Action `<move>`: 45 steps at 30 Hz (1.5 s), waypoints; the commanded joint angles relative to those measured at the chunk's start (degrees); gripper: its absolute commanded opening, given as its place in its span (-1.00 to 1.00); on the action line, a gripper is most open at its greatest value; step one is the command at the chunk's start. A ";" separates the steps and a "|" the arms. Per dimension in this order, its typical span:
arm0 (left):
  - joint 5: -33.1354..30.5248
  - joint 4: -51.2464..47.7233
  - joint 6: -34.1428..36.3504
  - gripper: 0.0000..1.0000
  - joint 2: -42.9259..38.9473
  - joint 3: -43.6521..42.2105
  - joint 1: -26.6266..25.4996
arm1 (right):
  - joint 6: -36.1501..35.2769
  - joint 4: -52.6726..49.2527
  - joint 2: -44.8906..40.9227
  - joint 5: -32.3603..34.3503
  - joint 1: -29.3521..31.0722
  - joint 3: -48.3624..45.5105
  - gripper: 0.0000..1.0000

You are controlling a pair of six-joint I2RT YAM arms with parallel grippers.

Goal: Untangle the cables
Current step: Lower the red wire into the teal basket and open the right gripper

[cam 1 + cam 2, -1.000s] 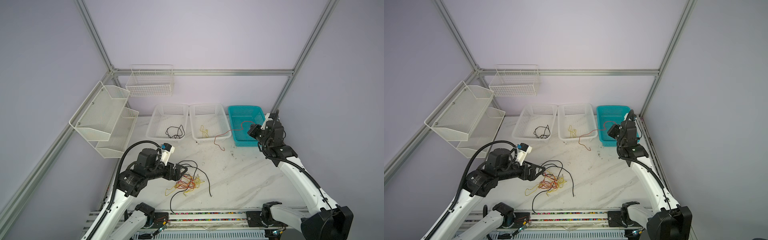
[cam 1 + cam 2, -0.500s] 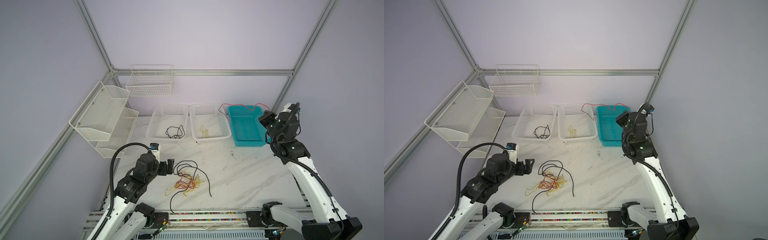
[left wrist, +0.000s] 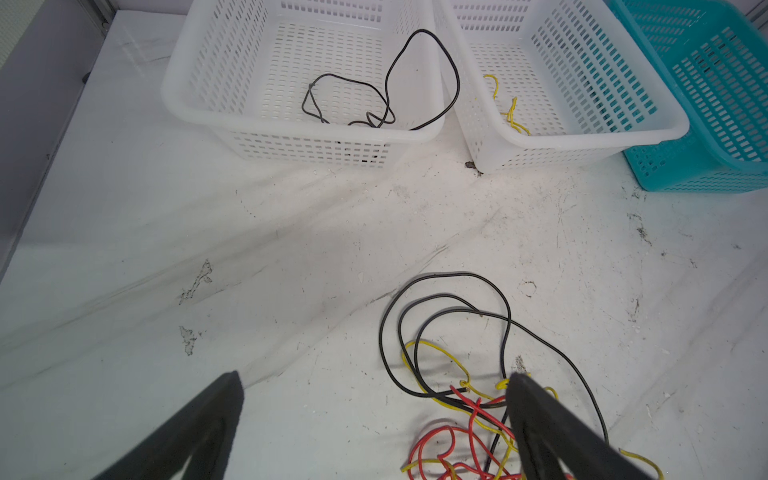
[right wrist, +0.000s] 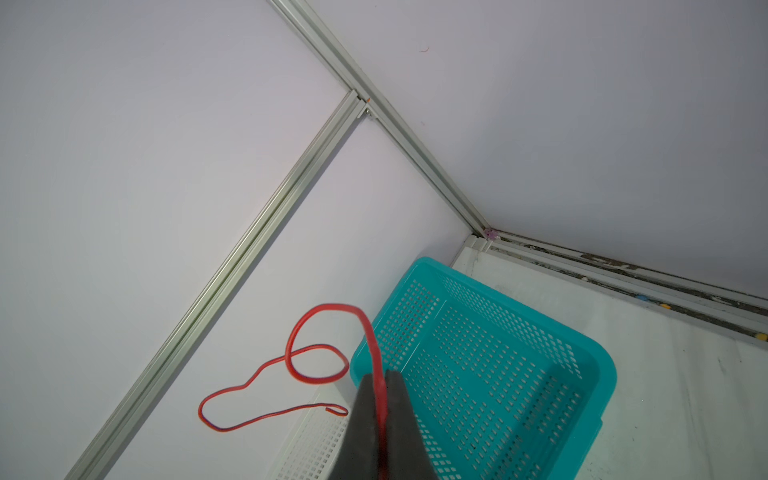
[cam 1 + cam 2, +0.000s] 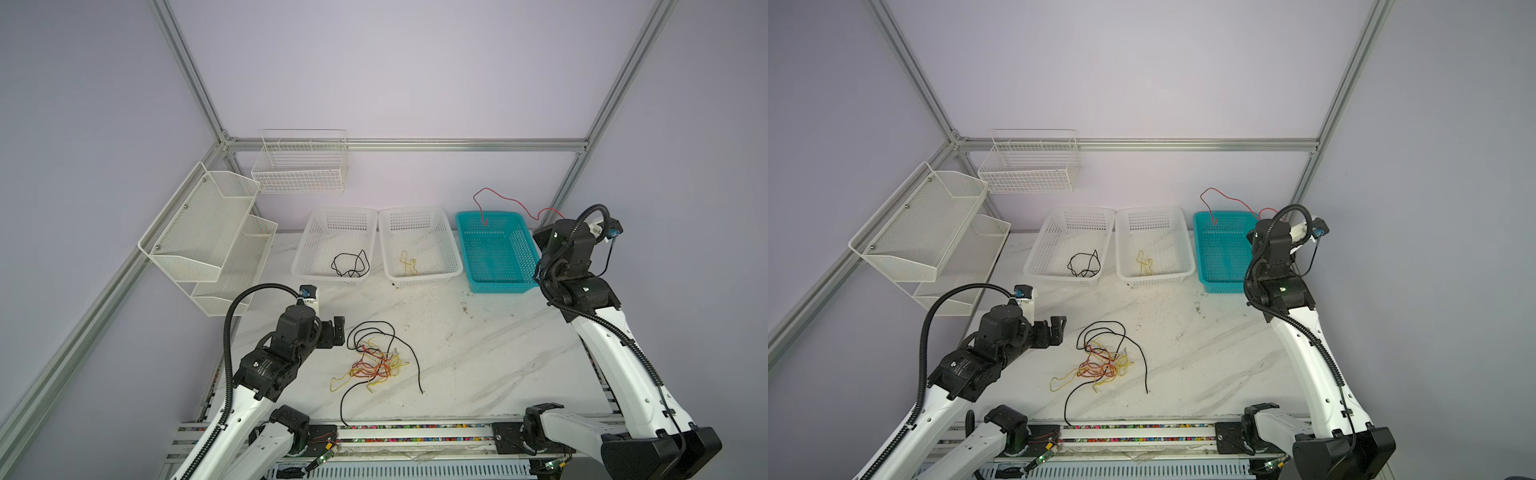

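your right gripper (image 4: 380,376) is clamped on the red cable (image 4: 371,332), which is held up in the air with its loose end hanging near the teal basket (image 5: 500,286). your left gripper (image 3: 374,376) is wide open and empty, next to the tangle (image 5: 374,365) of black, yellow and red cables on the table (image 5: 478,353).

Lilac walls (image 5: 415,62), aluminium frame (image 5: 415,144), marble tabletop (image 5: 478,353)

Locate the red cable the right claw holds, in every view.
Top view: red cable arcs above the teal basket.
Top view: red cable, same arc above teal basket.
Left wrist: this one absent.
Right wrist: red cable loops from the shut right claw.
Landmark: teal basket.
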 commanded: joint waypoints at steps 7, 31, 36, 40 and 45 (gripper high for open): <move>0.14 2.23 -0.65 0.99 -1.00 -2.41 0.20 | 5.91 -1.69 1.90 7.36 -0.26 -0.81 -1.00; 0.04 2.53 -0.65 0.99 -2.15 -2.88 -0.24 | 11.12 -3.06 19.50 5.69 -3.68 -0.92 -1.00; -0.02 2.61 -0.70 0.99 -2.16 -2.88 -0.24 | 11.84 -3.05 22.16 3.38 -4.13 -1.08 -1.00; 0.03 2.66 -0.72 0.99 -2.19 -2.94 -0.24 | 11.32 -3.41 23.65 0.42 -4.35 -0.54 -0.93; 0.19 2.62 -0.59 0.99 -1.97 -2.95 -0.24 | 10.10 -2.77 23.74 -3.76 -4.31 -0.74 -0.53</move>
